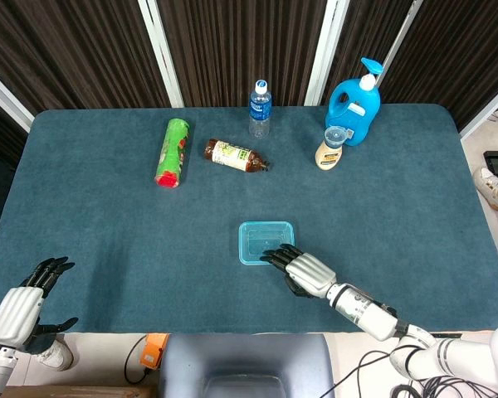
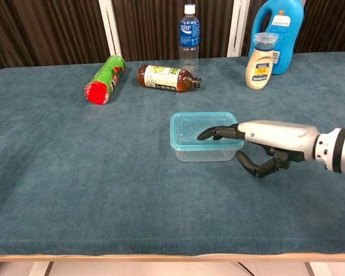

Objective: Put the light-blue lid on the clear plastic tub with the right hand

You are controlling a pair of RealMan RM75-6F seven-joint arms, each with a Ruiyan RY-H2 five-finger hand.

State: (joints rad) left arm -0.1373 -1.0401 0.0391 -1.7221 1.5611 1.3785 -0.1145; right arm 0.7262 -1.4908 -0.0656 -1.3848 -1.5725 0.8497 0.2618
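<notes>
The clear plastic tub sits near the middle of the table with the light-blue lid already on top, so the placing looks largely done. The right hand rests its extended fingers on the lid, thumb curled below beside the tub wall; what looks left is pressing it sealed and letting go. The left hand idles empty at the table's near corner, fingers loosely apart.

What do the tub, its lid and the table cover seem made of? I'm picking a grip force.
The tub looks like thin clear plastic: the cloth shows through its walls. The lid seems translucent light-blue plastic, glossy, with a moulded rim. The table cover looks like matte teal fabric, possibly felt, with a fuzzy nap.
</notes>
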